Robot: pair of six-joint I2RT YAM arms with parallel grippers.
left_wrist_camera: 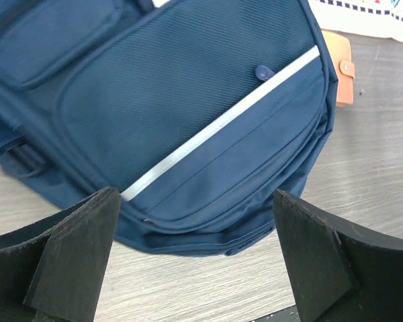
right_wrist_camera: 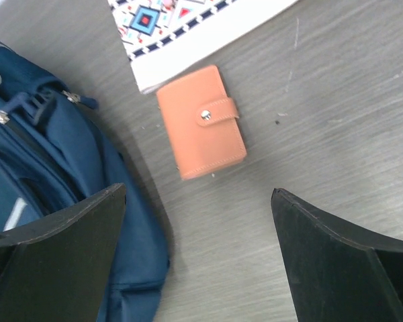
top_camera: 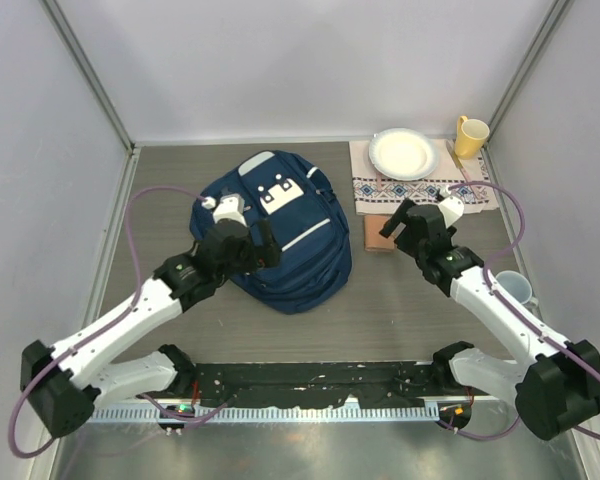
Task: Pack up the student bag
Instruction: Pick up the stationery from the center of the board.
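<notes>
The navy blue student bag (top_camera: 280, 225) lies flat on the table's middle, its white buckle patch up and its pale stripe showing. It fills the left wrist view (left_wrist_camera: 188, 114) and the left side of the right wrist view (right_wrist_camera: 47, 174). My left gripper (top_camera: 242, 245) is open and empty, hovering over the bag's left side. My right gripper (top_camera: 408, 228) is open and empty above an orange wallet (right_wrist_camera: 201, 131) with a snap strap, which lies on the table just right of the bag (top_camera: 377, 236).
A patterned placemat (top_camera: 420, 185) at the back right carries a white plate (top_camera: 404, 153). A yellow mug (top_camera: 470, 137) stands beside it. A pale cup (top_camera: 513, 290) sits near the right arm. Grey walls enclose the table.
</notes>
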